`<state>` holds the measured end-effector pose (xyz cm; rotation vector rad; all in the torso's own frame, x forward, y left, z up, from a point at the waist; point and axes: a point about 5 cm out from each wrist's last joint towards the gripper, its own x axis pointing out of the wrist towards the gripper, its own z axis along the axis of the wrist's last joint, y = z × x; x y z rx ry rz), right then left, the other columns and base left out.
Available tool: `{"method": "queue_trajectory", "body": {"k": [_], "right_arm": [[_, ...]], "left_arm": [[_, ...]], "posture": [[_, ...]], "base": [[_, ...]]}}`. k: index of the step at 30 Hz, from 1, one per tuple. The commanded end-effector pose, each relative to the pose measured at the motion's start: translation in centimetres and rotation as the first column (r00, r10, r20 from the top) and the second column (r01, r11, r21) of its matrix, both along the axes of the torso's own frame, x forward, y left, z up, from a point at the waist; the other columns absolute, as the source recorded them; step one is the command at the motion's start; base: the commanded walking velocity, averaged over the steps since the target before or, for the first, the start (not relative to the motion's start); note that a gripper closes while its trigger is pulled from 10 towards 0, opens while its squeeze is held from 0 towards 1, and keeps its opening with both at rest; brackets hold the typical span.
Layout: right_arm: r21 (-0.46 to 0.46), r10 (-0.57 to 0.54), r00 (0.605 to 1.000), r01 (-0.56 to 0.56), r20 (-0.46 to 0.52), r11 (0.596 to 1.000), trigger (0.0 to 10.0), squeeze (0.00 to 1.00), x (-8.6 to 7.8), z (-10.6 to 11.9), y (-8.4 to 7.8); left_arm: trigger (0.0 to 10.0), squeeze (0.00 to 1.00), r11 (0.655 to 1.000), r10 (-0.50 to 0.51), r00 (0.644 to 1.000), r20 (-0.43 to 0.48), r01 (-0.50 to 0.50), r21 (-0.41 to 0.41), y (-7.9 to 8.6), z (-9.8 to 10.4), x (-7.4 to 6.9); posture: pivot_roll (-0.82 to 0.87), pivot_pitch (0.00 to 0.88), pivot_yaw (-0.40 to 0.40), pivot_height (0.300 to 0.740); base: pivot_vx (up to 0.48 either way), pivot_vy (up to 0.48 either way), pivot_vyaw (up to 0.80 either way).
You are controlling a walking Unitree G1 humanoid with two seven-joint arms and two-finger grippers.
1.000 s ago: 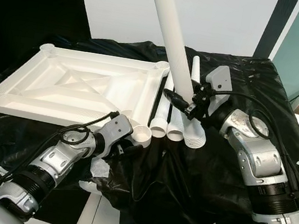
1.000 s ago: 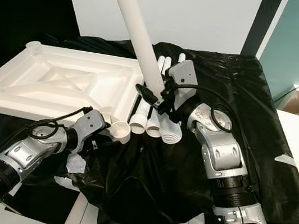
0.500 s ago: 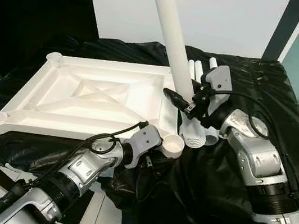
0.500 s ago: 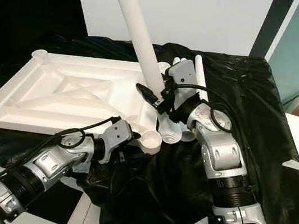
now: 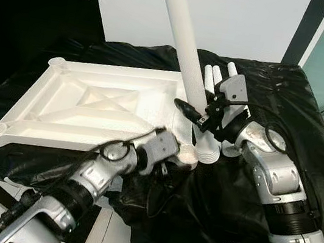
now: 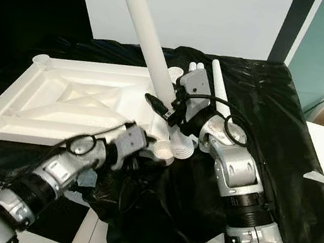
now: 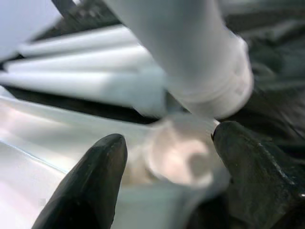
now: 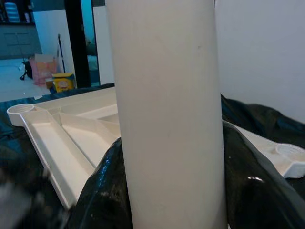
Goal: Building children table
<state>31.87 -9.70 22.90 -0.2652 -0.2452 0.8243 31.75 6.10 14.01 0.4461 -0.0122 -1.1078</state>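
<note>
One long white leg (image 5: 183,45) is up in the air, tilted, with its bottom end just above the near corner socket (image 5: 187,156) of the white table top (image 5: 91,101). The table top lies upside down on the counter (image 5: 278,90), which has a black sheet over it. The right pincer (image 5: 203,117) is clamped on the leg near its low end. The left pincer (image 7: 167,157) has its fingers apart, one on each side of the corner socket, and looks to be steadying it. More legs (image 5: 221,81) lie beside the table top.

To do this well, I think the leg should stand straighter, sit right over the socket, then go down slowly and turn in. The left pincer should keep the corner from sliding.
</note>
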Motion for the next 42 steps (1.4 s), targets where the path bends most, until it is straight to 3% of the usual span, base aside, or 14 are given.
{"method": "queue_trajectory", "body": {"k": [1,4,8,13,16,17,19,28,31,33,37,42], "right_arm": [[0.01,0.01,1.0,-0.009,-0.021,1.0,10.0,0.0,-0.1,-0.7,0.2],[0.026,0.017,0.999,-0.016,-0.034,1.0,10.0,0.0,-0.1,-1.2,0.3],[0.051,0.044,0.997,-0.041,-0.059,0.998,10.0,0.0,-0.3,-2.5,0.9],[0.055,0.053,0.997,-0.05,-0.058,0.997,10.0,0.0,-0.3,-2.6,1.1],[0.069,0.096,0.995,-0.094,-0.031,0.993,10.0,0.0,-0.6,-2.0,1.9],[0.081,0.13,0.991,-0.131,0.02,0.988,10.0,0.0,-0.8,-0.5,2.6],[0.081,0.13,0.991,-0.131,0.02,0.988,10.0,0.0,-0.8,-0.5,2.6],[0.133,0.168,0.974,-0.189,0.154,0.973,10.0,0.0,-1.5,3.1,3.0],[0.139,0.17,0.973,-0.192,0.154,0.972,10.0,0.0,-1.4,3.0,3.1],[0.143,0.179,0.976,-0.196,0.121,0.97,10.0,0.0,-0.7,1.4,3.8],[0.127,0.195,0.977,-0.205,0.092,0.97,10.0,0.0,-0.5,0.1,4.2],[0.122,0.199,0.977,-0.208,0.078,0.97,10.0,0.0,-0.5,-0.4,4.3]], "left_arm": [[10.0,0.0,0.989,0.138,0.989,0.054,-0.135,-0.057,0.9,0.8,0.6],[10.0,0.0,0.982,0.149,0.987,0.056,-0.141,-0.128,1.2,2.0,0.5],[10.0,0.0,0.959,0.045,0.999,-0.007,-0.045,-0.278,1.6,3.5,-1.4],[10.0,0.0,0.955,0.037,0.999,-0.015,-0.04,-0.292,1.6,3.4,-1.6],[10.0,0.0,0.962,0.082,0.996,-0.033,-0.088,-0.257,2.2,2.1,-1.2],[10.0,0.0,0.974,0.09,0.994,-0.066,-0.102,-0.204,2.5,0.7,-1.3],[10.0,0.0,0.974,0.09,0.994,-0.066,-0.102,-0.204,2.5,0.7,-1.3],[10.0,0.0,0.996,0.074,0.982,-0.171,-0.08,-0.028,2.6,-3.1,-2.8],[10.0,0.0,0.997,0.069,0.982,-0.175,-0.072,-0.012,2.5,-3.3,-2.9],[10.0,0.0,0.998,0.069,0.981,-0.18,-0.069,0.008,2.4,-3.8,-3.1],[10.0,0.0,0.997,0.075,0.981,-0.178,-0.074,0.011,2.5,-3.9,-3.2],[10.0,0.0,0.997,0.082,0.981,-0.177,-0.081,0.013,2.6,-3.9,-3.2]], "posture": [[0.02,0.0,0.078,0.74],[0.03,0.0,0.077,0.74],[0.04,0.0,0.076,0.74],[0.04,0.0,0.076,0.74],[0.04,0.0,0.073,0.74],[0.04,0.0,0.071,0.74],[0.04,0.0,0.071,0.74],[0.04,0.0,0.06,0.74],[0.04,0.0,0.057,0.74],[0.05,0.0,0.054,0.74],[0.07,0.0,0.048,0.74],[0.08,0.0,0.048,0.74]], "base": [[0.0,0.0,0.0],[0.0,0.0,0.0],[0.0,0.0,0.0],[0.0,0.0,0.0],[0.0,0.0,0.0],[0.0,0.0,0.0],[0.0,0.0,0.0],[0.0,0.0,0.0],[0.0,0.0,0.0],[0.0,0.0,0.0],[0.0,0.0,0.0],[0.0,0.0,0.0]]}}
